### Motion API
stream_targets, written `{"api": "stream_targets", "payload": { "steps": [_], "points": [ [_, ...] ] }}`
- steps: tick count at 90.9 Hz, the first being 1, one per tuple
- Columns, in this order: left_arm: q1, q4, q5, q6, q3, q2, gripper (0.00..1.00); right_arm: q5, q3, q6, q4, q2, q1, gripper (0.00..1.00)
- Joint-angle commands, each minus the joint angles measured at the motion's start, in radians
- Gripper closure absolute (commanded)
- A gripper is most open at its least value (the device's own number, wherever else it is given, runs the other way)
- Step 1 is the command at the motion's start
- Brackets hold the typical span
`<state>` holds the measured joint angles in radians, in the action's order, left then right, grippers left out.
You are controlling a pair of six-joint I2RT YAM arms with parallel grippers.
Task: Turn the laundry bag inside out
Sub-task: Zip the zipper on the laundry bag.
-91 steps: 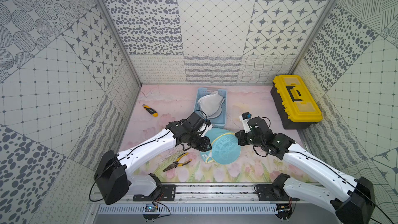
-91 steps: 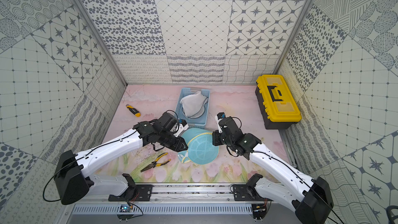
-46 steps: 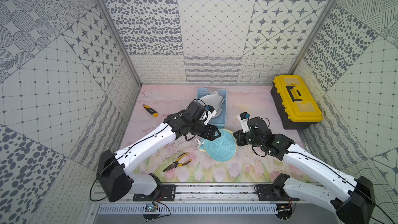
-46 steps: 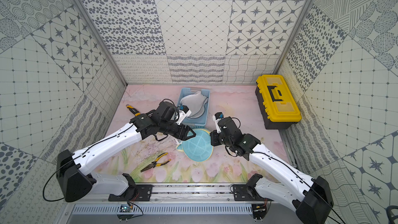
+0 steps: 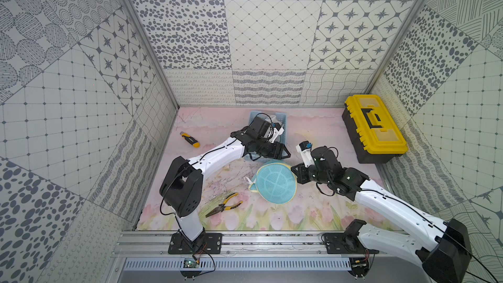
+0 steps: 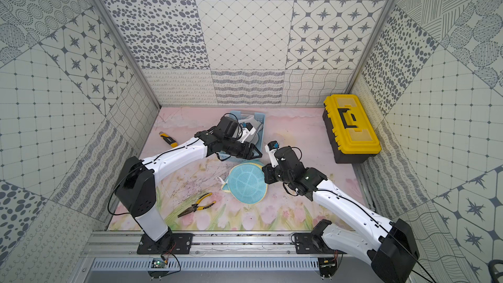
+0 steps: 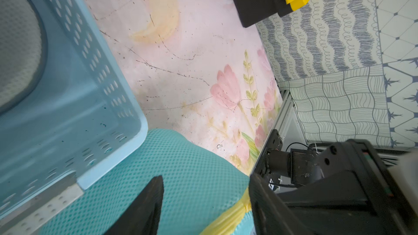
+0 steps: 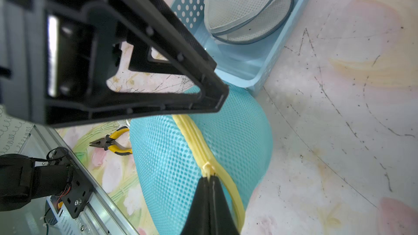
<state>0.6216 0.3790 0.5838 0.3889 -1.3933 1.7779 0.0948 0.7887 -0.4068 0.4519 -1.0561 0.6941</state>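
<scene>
With the right end effector (image 8: 209, 178) clamped on the round teal mesh laundry bag's (image 5: 275, 183) yellow zipper trim (image 8: 194, 136) and the left end effector (image 7: 204, 202) apart above it, the thin trim risked slipping free under pull.

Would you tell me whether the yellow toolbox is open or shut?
Shut. In both top views the yellow toolbox has its lid lying flat on the black base, handle folded down.

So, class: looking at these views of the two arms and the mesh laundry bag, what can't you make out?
- Blue basket: in both top views the left arm hides most of its contents.
- Laundry bag: the right wrist view's edge cuts it off, and no view shows its inside.
- Right gripper: pinches the yellow trim, where its tips block the trim.
- Left gripper: open; finger bases cut off by the left wrist view's edge.
</scene>
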Motion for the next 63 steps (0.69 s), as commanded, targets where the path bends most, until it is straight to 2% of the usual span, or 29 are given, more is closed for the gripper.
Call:
{"api": "stream_targets", "payload": {
  "steps": [1, 26, 37, 44, 57, 63],
  "points": [
    [0.007, -0.055, 0.157, 0.032, 0.038, -0.004, 0.38, 0.005, 0.019, 0.016, -0.054, -0.011, -0.019, 1.00],
    [0.057, 0.016, 0.152, 0.002, 0.120, -0.065, 0.60, 0.010, 0.036, 0.014, -0.078, -0.035, -0.031, 1.00],
    [0.058, 0.035, 0.122, -0.012, 0.144, -0.099, 0.62, 0.012, 0.042, 0.011, -0.078, -0.033, -0.031, 1.00],
    [0.059, 0.048, 0.104, -0.020, 0.149, -0.112, 0.66, 0.017, 0.044, 0.007, -0.079, -0.032, -0.031, 1.00],
    [0.064, 0.051, 0.090, -0.024, 0.145, -0.110, 0.83, 0.025, 0.046, -0.005, -0.077, -0.035, -0.029, 1.00],
    [0.068, 0.047, 0.088, -0.020, 0.143, -0.107, 0.88, 0.024, 0.043, -0.012, -0.076, -0.036, -0.028, 1.00]
  ]
}}
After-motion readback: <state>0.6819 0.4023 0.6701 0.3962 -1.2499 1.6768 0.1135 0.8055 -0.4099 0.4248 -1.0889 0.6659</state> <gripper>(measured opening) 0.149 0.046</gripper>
